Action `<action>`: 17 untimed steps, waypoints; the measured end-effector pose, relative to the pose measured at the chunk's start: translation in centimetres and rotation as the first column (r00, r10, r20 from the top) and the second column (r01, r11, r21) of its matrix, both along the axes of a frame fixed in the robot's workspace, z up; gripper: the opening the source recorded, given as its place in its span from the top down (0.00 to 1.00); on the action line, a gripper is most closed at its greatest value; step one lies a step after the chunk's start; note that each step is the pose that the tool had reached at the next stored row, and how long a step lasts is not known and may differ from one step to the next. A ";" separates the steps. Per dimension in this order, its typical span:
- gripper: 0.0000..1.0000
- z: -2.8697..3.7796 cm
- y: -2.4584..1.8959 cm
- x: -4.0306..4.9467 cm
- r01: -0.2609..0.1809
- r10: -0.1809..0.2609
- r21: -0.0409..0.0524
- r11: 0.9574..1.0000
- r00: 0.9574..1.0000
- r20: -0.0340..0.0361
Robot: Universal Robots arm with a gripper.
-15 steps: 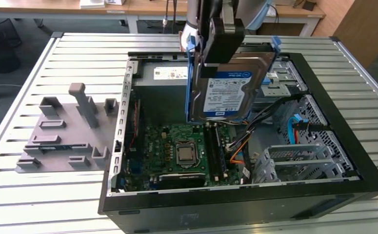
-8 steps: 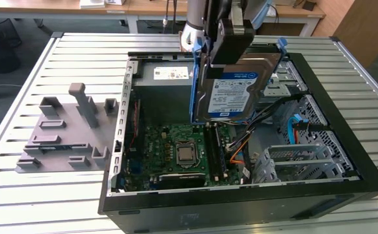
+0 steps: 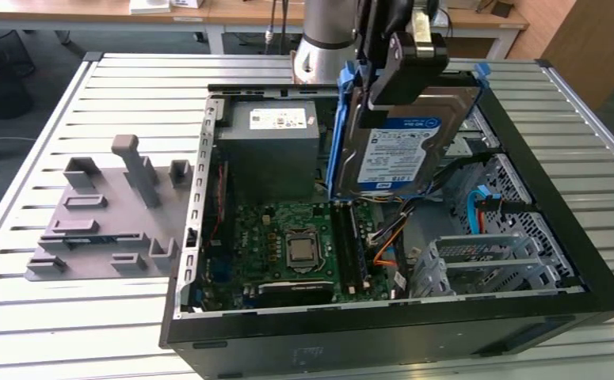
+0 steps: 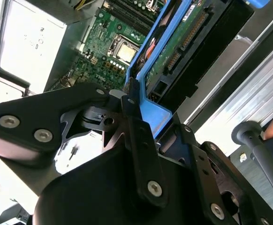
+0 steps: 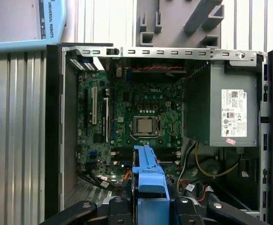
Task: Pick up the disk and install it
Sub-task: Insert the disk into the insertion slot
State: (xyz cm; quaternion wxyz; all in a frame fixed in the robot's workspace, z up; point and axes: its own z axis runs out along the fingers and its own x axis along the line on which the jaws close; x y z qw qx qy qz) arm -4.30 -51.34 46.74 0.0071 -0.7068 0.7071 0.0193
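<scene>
Slatted metal table (image 3: 32, 317), open computer case (image 3: 370, 339). Gripper (image 3: 394, 79) clamped on disk (image 3: 397, 154), on edge over case. Judgement: needs firm grip, clearance from cables (image 3: 483, 207).

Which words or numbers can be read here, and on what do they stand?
Label on the disk, held in the claw: 'WD', fine print too small to read.
White sticker on the grey box: too small to read.
Motherboard: markings too blurred to read.
</scene>
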 end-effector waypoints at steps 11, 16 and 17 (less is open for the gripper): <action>0.64 -0.11 -1.99 0.18 0.000 0.000 0.000 1.000 1.000 0.000; 0.64 -0.22 -3.18 0.19 0.004 -0.004 0.000 1.000 1.000 0.000; 0.64 -0.25 -3.33 0.19 0.006 -0.006 0.000 1.000 1.000 0.000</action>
